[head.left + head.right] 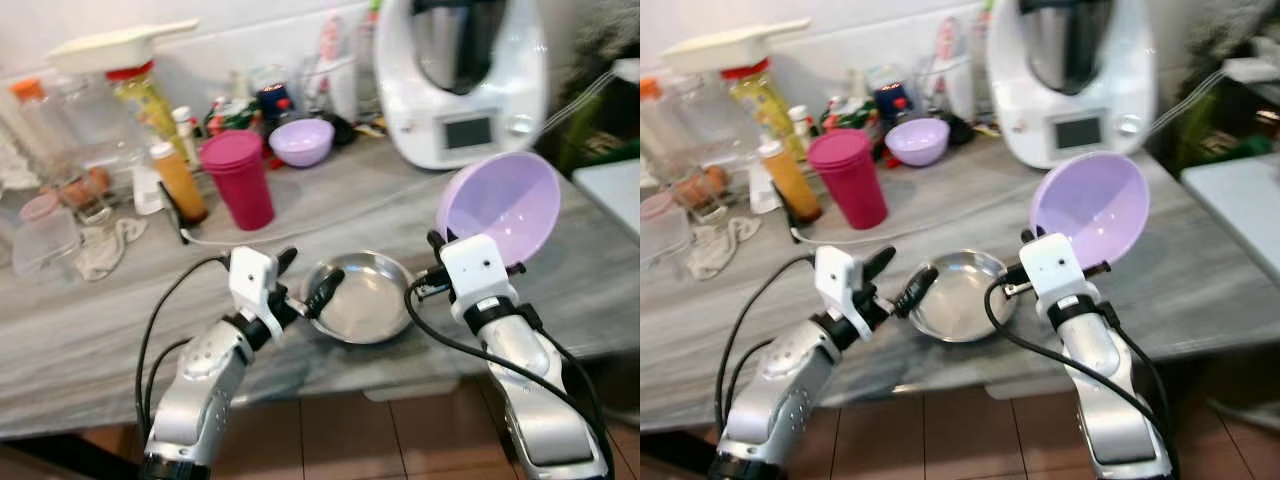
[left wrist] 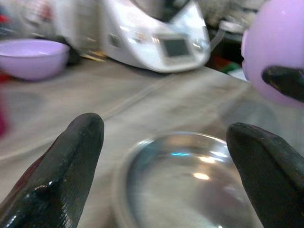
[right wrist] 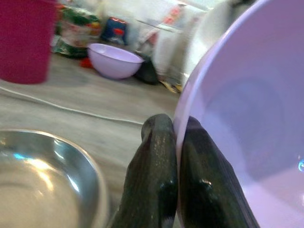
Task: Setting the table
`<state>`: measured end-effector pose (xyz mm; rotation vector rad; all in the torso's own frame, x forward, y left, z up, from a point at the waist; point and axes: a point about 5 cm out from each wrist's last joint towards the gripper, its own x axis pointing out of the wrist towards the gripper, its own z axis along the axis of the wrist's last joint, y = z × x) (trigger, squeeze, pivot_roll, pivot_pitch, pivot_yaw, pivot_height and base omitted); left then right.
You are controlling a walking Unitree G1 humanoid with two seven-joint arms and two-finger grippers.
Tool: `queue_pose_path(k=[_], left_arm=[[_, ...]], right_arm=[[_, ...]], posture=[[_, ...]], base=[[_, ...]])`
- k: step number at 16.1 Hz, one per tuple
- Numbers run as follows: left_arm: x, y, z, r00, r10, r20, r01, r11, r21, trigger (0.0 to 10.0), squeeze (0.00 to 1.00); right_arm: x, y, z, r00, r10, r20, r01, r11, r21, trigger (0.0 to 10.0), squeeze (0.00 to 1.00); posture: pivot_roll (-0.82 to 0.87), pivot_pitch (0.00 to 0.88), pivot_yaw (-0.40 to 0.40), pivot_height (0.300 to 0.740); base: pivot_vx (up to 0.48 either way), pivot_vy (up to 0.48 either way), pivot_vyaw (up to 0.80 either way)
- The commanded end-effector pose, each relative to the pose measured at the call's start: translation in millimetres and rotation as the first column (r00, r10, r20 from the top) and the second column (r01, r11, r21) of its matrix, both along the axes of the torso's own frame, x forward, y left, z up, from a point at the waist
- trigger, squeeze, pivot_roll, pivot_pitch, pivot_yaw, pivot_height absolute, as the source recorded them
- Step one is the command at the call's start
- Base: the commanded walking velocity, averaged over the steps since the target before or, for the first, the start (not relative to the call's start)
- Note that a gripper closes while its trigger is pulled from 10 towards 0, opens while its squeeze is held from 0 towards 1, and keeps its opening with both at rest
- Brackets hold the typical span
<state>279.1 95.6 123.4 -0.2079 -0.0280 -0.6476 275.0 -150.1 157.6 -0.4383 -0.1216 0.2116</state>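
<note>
Right wrist view: right gripper [image 3: 176,142] pinches lilac bowl [image 3: 247,123] rim; left gripper [image 1: 303,281] open nr steel bowl [image 1: 362,297] edge.

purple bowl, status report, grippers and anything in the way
Right gripper shut on purple bowl rim, bowl held tilted above counter. Left gripper open at steel bowl. Cable lies across counter behind.

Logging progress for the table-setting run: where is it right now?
Early. Done: right claw is shut on the rim of a purple bowl, lifted and tilted above the counter. In hand: left claw is open around the rim of the steel bowl, not yet gripping. Left: carry both to a table; no table setting visible.
</note>
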Motion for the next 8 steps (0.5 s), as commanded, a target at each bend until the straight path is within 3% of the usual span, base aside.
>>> queue_pose_path(k=[1, 3, 6, 8], left_arm=[[1.0, 17.9, -1, 0.997, 0.082, 0.003, -0.082, 0.996, 0.03, 10.0, 0.0], [-0.8, 30.6, 11, 0.985, 0.146, 0.086, -0.151, 0.987, 0.055, 10.0, 0.0], [-2.4, 41.3, 18, 0.974, 0.183, 0.137, -0.197, 0.975, 0.101, 10.0, 0.0], [-9.1, 52.6, 12, 0.972, 0.175, 0.155, -0.201, 0.965, 0.17, 10.0, 0.0]], right_arm=[[-2.4, 13.0, 6, 0.998, 0.06, 0.024, -0.06, 0.998, 0.015, 10.0, 0.0], [-5.1, 14.2, 7, 0.997, 0.077, 0.031, -0.077, 0.997, 0.011, 10.0, 0.0], [-7.3, 15.1, 8, 0.995, 0.089, 0.037, -0.089, 0.996, 0.007, 10.0, 0.0], [-7.0, 16.0, 9, 0.994, 0.097, 0.047, -0.097, 0.995, 0.001, 10.0, 0.0]], posture=[[-0.28, 0.0, 0.143, 0.74], [-0.28, 0.0, 0.142, 0.74], [-0.28, 0.0, 0.142, 0.74], [-0.27, 0.0, 0.143, 0.74]], base=[[0.0, 0.0, 0.0], [0.0, 0.0, 0.0], [0.0, 0.0, 0.0], [0.0, 0.0, 0.52]])
